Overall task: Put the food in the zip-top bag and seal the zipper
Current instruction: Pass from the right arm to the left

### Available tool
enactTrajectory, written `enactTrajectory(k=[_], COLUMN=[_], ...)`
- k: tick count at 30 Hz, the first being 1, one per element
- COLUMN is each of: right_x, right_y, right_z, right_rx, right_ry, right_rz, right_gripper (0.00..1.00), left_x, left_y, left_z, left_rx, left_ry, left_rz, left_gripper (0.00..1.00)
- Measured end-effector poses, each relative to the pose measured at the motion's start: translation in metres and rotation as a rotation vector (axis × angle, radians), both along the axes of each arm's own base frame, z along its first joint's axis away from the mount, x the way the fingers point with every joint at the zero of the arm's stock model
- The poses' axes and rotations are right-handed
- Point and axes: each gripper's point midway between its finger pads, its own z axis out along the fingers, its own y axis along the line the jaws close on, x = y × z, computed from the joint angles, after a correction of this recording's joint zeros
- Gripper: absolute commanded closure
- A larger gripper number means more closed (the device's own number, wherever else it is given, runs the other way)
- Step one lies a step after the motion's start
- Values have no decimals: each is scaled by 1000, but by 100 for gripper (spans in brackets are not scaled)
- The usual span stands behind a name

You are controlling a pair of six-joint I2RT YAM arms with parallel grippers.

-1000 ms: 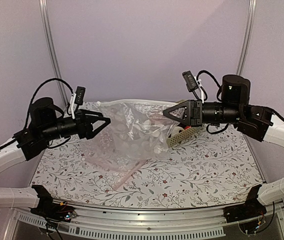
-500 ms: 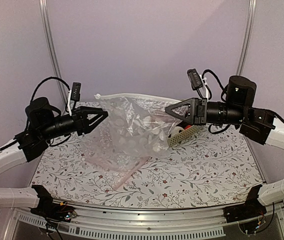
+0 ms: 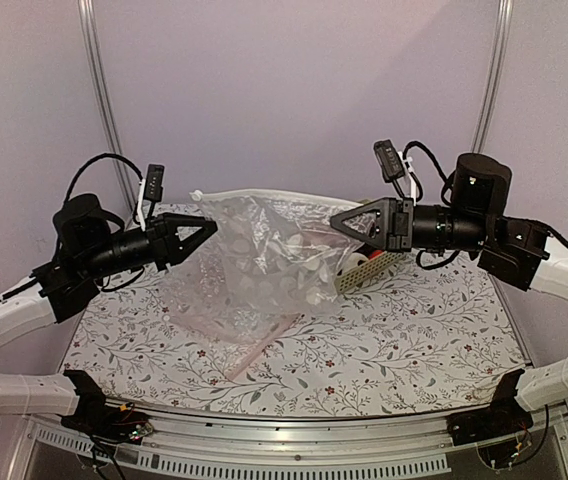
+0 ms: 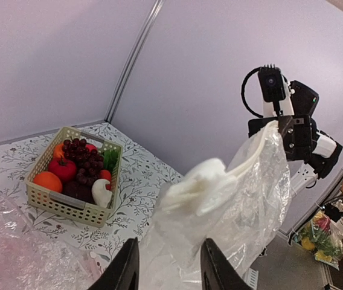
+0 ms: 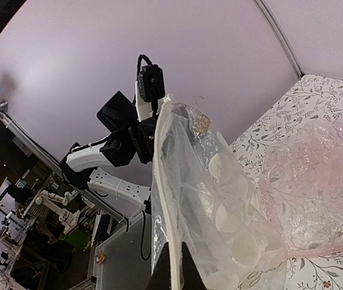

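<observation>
Clear dotted bag (image 3: 264, 262), upright at centre of the top view. Right tool (image 5: 171, 269) clamped on its top edge; left tool (image 4: 168, 257) narrow, film between, grip cannot be told. Grapes (image 4: 84, 162), red fruit (image 4: 63, 169): in basket (image 4: 69, 202), left-wrist view's left.

The worktop (image 3: 414, 330) wears a white cloth printed with grey leafy sprigs and small dark red flowers. At about two o'clock sits a beige perforated plastic basket (image 3: 369, 268), standing flat. From the middle out toward nine o'clock lies a crumpled plain clear plastic bag (image 3: 189, 300), its pale pink strip (image 3: 254, 357) trailing toward six o'clock. The clear plastic bag printed with white polka dots (image 3: 264, 250) hangs down over it; whether they touch, I can't tell.
</observation>
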Motion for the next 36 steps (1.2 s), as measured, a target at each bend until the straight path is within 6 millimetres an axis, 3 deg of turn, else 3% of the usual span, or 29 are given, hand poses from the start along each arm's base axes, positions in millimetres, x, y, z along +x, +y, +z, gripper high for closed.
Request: enactTrajectory(k=[9, 17, 21, 24, 28, 31, 36], right_x=[0, 3, 3, 4, 6, 9, 16], right_y=[0, 3, 4, 4, 4, 2, -5], right_z=[-1, -7, -13, -16, -21, -27, -50], right_rx=[-1, -14, -22, -28, -38, -58, -154], right_ry=[5, 16, 24, 32, 41, 54, 78], right_rz=[1, 1, 0, -4, -12, -34, -91], right_gripper=[100, 100, 100, 99, 80, 59, 33], left_x=[3, 4, 5, 5, 5, 6, 9], left_y=[-1, -1, -1, -1, -1, -4, -13], left_z=[4, 4, 5, 4, 0, 0, -2], left_rx=[-14, -17, -20, -16, 10, 44, 137], left_ry=[-16, -20, -19, -20, -13, -9, -8], left_rz=[3, 5, 7, 9, 5, -9, -50], left_gripper=[71, 87, 100, 100, 100, 100, 100])
